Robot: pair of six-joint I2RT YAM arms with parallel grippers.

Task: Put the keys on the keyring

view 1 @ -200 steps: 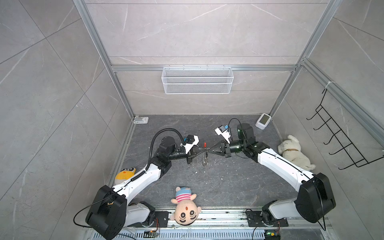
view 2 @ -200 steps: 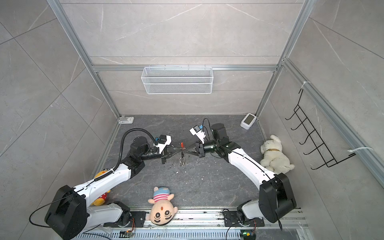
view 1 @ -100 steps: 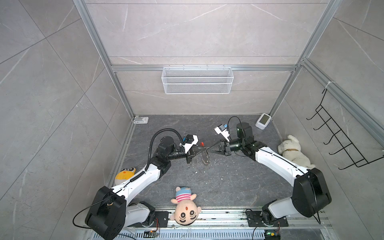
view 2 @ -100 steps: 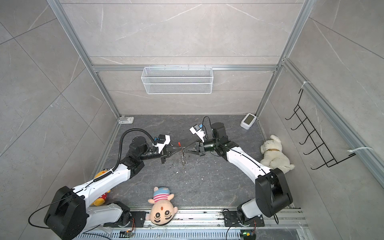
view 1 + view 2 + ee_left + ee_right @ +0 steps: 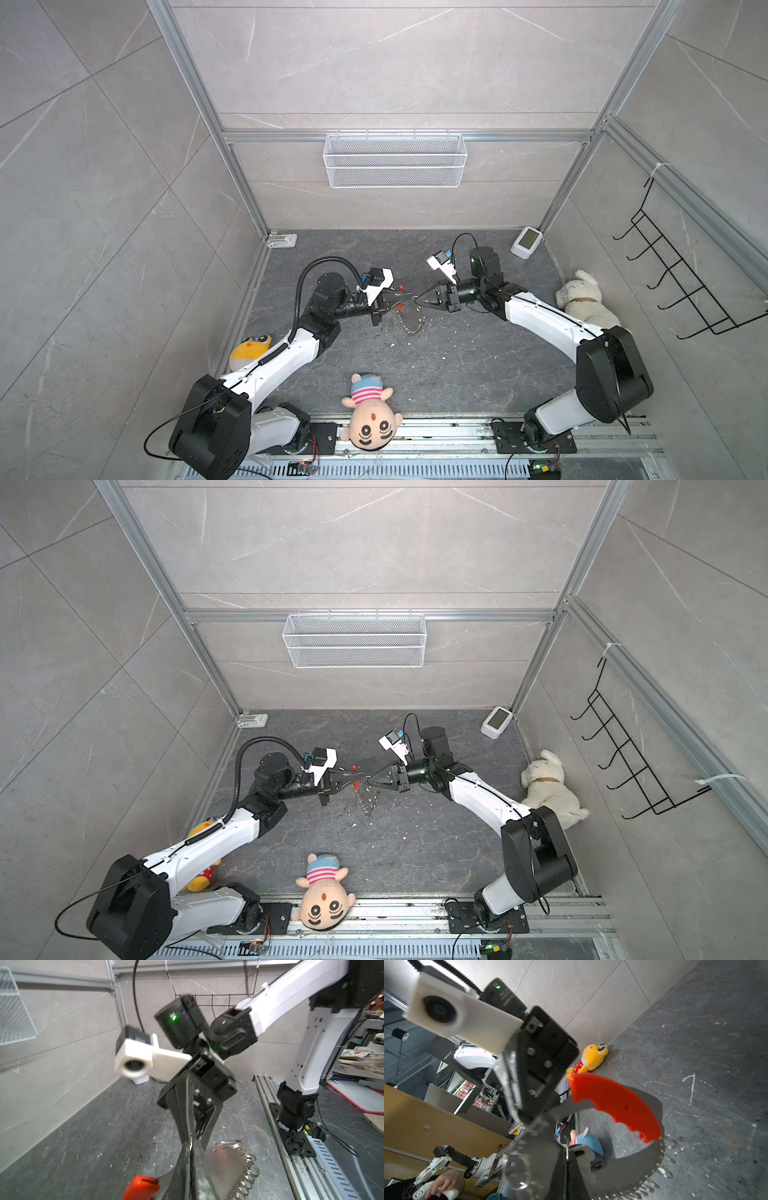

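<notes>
Left claw (image 5: 190, 1152) and right claw (image 5: 566, 1158), both closed, pinch the ring-strung oval metal keyring (image 5: 224, 1165).

You find the keyring (image 5: 409, 321) at mid-floor, between the left gripper (image 5: 408, 296) and the right gripper (image 5: 418, 301); the doll (image 5: 371, 415) lies in front, near the rail (image 5: 457, 428).

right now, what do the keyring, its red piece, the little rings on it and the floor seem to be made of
keyring: likely steel, a flat band with a brushed grey sheen.
red piece: probably moulded plastic; matte, evenly bright, scalloped edge.
little rings: thin bright metal wire, glinting in coils.
floor: stone-look slab or laminate, dark grey with pale veins; cannot tell which.
</notes>
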